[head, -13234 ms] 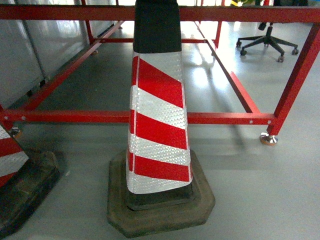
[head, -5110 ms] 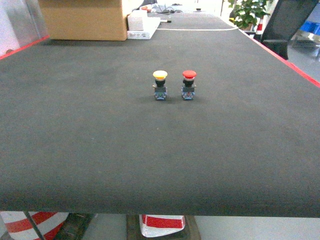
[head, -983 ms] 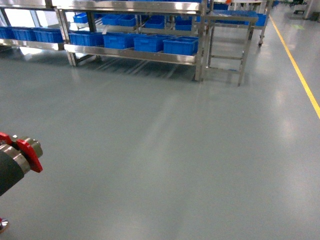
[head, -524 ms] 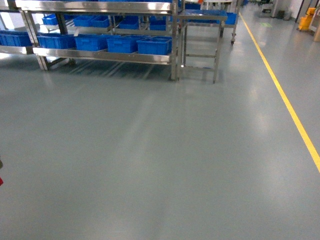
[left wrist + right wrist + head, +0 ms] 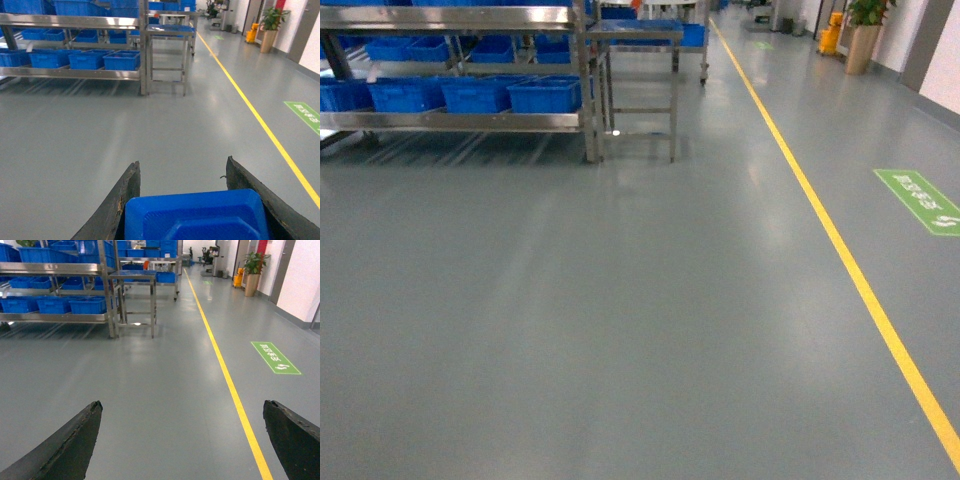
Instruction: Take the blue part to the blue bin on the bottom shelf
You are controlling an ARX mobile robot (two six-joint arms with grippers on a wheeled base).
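Grey polished floor (image 5: 620, 330) fills my head view, with a yellow line (image 5: 840, 250) running from about one o'clock down to five o'clock and a green floor sign (image 5: 918, 200) at three o'clock. At eleven o'clock I see a steel rack (image 5: 460, 120) whose bottom shelf (image 5: 450, 121) carries a row of blue bins (image 5: 470, 95). Just beside it stands a small steel stand (image 5: 638, 95). Neither arm shows in this view.

From the left wrist camera I have the left claw (image 5: 182, 210) at six o'clock, its two dark fingers (image 5: 117, 210) closed against the sides of the blue part (image 5: 197, 217). That part is bright blue plastic, flat-topped with rounded corners, a fine ribbed texture and a raised panel in the middle. The rack sits far off at ten o'clock.

From the right wrist camera the right claw (image 5: 185, 440) is spread wide with nothing between its fingers (image 5: 65, 450), only floor. A potted plant (image 5: 252, 270) stands at one o'clock by the wall.
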